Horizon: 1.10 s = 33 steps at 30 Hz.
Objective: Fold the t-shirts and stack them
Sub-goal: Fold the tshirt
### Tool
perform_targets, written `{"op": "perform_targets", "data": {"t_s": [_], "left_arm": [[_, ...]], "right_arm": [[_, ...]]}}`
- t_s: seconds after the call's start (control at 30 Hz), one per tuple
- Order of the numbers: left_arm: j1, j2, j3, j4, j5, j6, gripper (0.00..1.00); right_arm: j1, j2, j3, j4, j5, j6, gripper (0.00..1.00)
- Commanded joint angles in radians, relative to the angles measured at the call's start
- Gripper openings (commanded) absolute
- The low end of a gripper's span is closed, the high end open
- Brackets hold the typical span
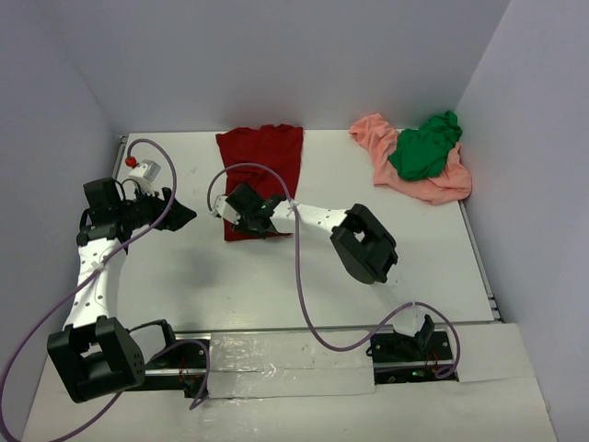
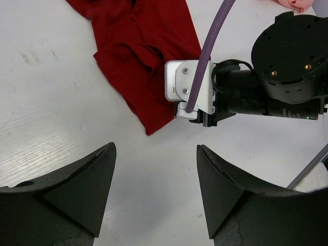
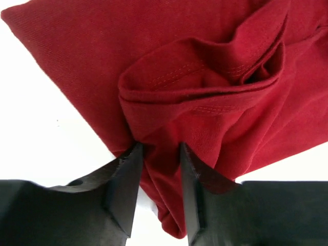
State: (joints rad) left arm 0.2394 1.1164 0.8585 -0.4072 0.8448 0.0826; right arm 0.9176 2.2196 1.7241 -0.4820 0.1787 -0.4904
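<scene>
The right gripper (image 3: 159,149) is closing on a fold of the dark red t-shirt (image 1: 262,152) at the far middle of the table (image 1: 230,285). The left gripper (image 2: 155,149) hangs released nearby. The green t-shirt (image 1: 425,147) lies on the pink t-shirt (image 1: 437,189), far right

In the right wrist view the dark red t-shirt (image 3: 205,102) runs off the top and right edges. The fold between the right gripper's fingers hides the cloth beneath it from you. From above, that gripper's own body covers its fingertips and much of the shirt's near end. The left wrist view cuts the shirt at the top edge, shows you only a sliver of the salmon-pink t-shirt (image 2: 297,4) in the top right corner, and crops the left gripper (image 2: 156,189) at the bottom. The bright green t-shirt (image 1: 425,147) lies on the pink one, hiding its middle.
</scene>
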Motion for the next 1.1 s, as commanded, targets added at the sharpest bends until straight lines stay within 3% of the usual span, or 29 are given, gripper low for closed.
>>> {"op": "perform_targets", "data": {"t_s": [0.0,0.33,1.07], "left_arm": [[0.008,-0.017,0.002,0.018,0.036,0.016,0.73],[0.006,-0.017,-0.001,0.019,0.036,0.014,0.73],[0.008,-0.009,-0.006,0.019,0.045,0.020,0.73]], "right_arm": [[-0.006,0.002,0.032,-0.017,-0.018,0.015,0.41],[-0.008,-0.012,0.014,-0.009,-0.013,0.004,0.04],[-0.131,-0.130,-0.052,0.298,0.140,0.081,0.00]]}}
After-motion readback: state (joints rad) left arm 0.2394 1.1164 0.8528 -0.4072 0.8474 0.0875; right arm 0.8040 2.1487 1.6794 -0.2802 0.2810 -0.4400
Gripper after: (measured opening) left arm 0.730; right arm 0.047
